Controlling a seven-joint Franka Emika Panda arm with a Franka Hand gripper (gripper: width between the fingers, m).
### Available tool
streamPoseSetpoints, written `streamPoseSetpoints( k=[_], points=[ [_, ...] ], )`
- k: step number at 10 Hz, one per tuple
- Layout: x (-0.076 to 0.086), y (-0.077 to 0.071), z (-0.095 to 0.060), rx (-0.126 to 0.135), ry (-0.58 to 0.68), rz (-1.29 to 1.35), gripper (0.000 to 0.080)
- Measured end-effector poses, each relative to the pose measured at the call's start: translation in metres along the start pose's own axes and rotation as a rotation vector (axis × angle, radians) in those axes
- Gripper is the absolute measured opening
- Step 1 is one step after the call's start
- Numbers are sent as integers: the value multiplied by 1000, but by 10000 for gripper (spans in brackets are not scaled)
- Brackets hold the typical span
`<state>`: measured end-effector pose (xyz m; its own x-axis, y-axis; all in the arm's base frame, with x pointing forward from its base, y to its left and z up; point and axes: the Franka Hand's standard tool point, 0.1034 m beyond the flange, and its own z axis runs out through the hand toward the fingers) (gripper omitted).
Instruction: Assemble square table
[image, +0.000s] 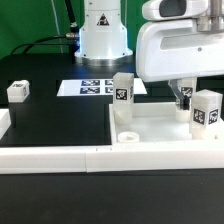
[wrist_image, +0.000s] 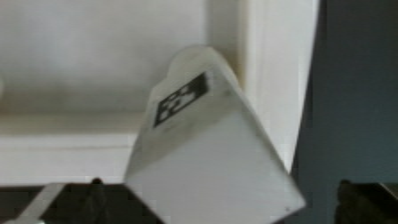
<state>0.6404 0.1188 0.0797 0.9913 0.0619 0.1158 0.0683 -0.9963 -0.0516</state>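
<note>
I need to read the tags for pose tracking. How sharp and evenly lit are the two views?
Exterior view: evenly lit and fairly sharp, though the slab nearly blows out against the black table. Wrist view: the close leg block is out of focus, its tag smeared to a dark blotch.

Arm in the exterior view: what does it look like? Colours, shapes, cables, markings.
White, glossy, rounded shells. The base column is cylindrical, with a small dark triangular mark and a bluish glow at one side. Dark cables run behind it. The hand housing is a boxy white block with a grey band above. The gripper has dark fingers. No lettering is legible.
</note>
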Motion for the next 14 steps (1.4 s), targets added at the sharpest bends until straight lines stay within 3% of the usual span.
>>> streamPoseSetpoints(
  k=[3, 5, 6, 10, 11, 12, 13, 14],
  points=[
    [-8, -2, 9, -4, -15, -132, 649],
    [-8, -1, 9, -4, -15, -112, 384],
    [-8, -1, 9, -5, -15, 13, 288],
    [-8, 4, 9, -12, -14, 322, 289],
    [-10, 6, 9, -22, -20, 545, 289],
    [-12, 7, 9, -54, -34, 864, 290],
    [-13, 8, 9, -68, -25, 1049, 291],
    [-11, 10, 9, -50, -15, 1203, 291]
  ],
)
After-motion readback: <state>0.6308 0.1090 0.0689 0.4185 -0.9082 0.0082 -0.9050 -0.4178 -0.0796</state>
